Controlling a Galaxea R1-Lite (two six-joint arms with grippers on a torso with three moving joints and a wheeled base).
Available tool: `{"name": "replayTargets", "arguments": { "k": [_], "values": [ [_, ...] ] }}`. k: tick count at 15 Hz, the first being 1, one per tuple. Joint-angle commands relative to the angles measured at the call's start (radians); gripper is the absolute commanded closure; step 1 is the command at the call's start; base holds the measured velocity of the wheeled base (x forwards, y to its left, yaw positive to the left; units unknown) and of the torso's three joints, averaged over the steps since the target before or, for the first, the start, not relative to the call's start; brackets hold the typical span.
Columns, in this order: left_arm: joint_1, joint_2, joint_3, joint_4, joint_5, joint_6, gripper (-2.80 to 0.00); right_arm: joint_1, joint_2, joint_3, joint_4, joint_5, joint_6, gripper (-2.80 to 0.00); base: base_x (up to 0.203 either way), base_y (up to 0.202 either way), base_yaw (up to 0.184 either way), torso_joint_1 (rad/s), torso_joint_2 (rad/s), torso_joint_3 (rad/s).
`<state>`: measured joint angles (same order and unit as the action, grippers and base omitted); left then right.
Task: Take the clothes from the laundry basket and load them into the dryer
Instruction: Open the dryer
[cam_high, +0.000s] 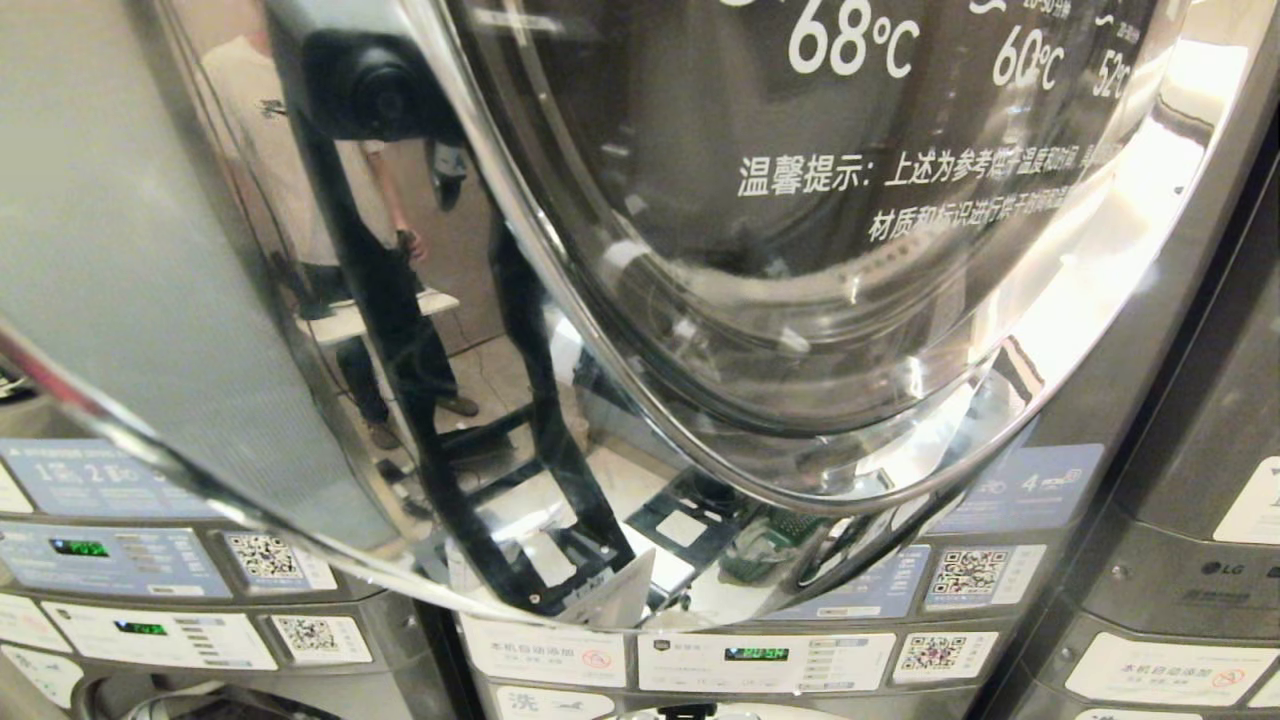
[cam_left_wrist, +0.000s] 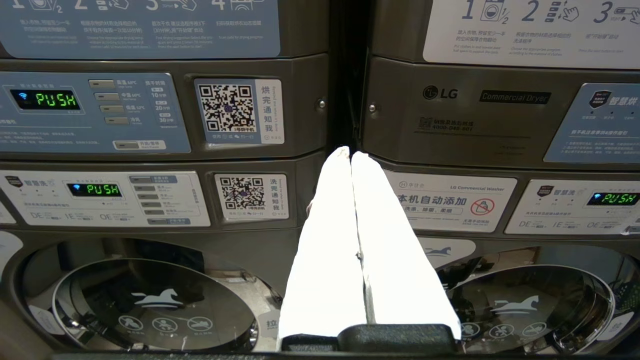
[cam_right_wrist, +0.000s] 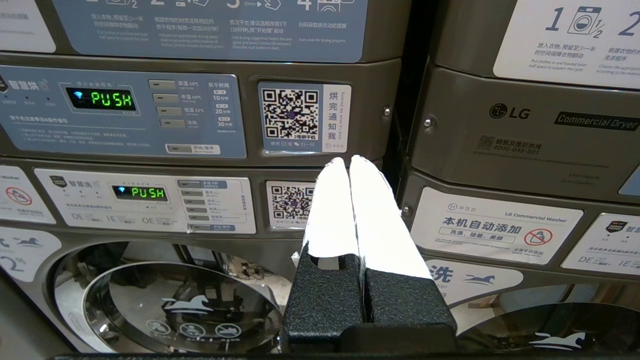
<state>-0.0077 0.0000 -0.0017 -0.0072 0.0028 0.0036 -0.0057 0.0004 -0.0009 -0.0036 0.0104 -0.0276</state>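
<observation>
No clothes, no basket in any view; only a closed dryer door (cam_high: 760, 250) close ahead, control panels (cam_right_wrist: 125, 112) below; both grippers empty, left gripper (cam_left_wrist: 351, 155) and right gripper (cam_right_wrist: 347, 162) pressed tight, level before the machines; likely soft, light, limp cloth, prone to snag; best pinched at a raised fold, bunched.

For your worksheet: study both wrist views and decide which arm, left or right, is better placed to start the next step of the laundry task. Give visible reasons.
Neither has a clear edge. The left gripper and right gripper are both shut and empty, facing the control panels, apart from them. No basket or clothes show; the dryer door looks closed.
</observation>
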Motion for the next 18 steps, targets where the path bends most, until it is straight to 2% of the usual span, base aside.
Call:
{"name": "replayTargets", "arguments": {
  "k": [1,5,8,18],
  "values": [
    [0.000,-0.001,0.000,0.000,0.000,0.003,0.00,0.000,0.000,-0.001,0.001,0.000,0.000,0.00,0.000,0.000,0.000,0.000,0.00,0.000],
    [0.000,-0.002,0.000,0.001,0.000,0.001,0.00,0.000,0.000,0.001,-0.001,-0.001,0.002,0.00,0.000,0.000,0.000,0.000,0.00,0.000],
    [0.000,-0.002,-0.001,0.000,-0.001,-0.001,0.00,0.000,0.000,0.002,0.001,0.001,-0.042,0.00,0.000,0.000,0.000,0.000,0.00,0.000],
    [0.000,-0.002,0.000,-0.002,-0.001,-0.001,0.00,0.000,0.000,-0.001,0.002,0.017,-0.058,0.00,-0.185,0.000,0.002,0.001,0.00,0.002]
  ]
}}
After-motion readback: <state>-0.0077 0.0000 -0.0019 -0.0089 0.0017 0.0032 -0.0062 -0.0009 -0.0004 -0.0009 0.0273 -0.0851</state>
